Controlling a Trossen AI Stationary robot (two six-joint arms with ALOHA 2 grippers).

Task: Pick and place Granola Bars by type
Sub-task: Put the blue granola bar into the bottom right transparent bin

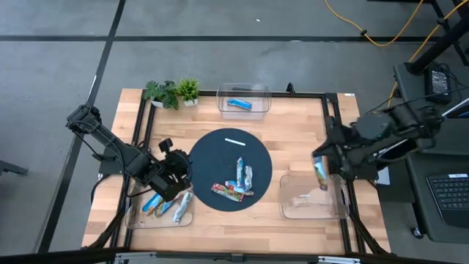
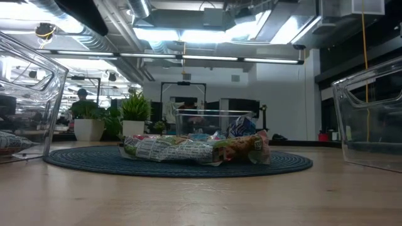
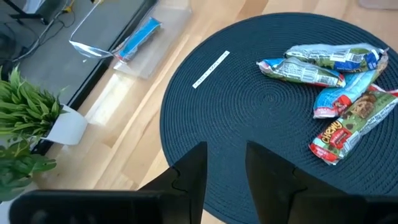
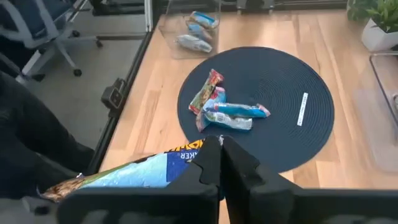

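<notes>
Bar (image 4: 134,172) in right tool (image 4: 221,163)

floor (image 1: 220,44): grey concrete | ceiling lights (image 2: 188,31): bright | office chair (image 4: 43,31)

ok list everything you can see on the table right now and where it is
Round mat: one, dark blue, table centre.
Granola bars on mat: about four, blue, silver, red-orange, piled near one edge.
White strip: one, on mat.
Clear bins: three; far bin holds one blue bar; left bin about three bars; right bin none visible.
Potted plants: two, green, far-left corner.
Left gripper: open, beside left bin.
Right gripper: holding a blue bar over right bin.
</notes>
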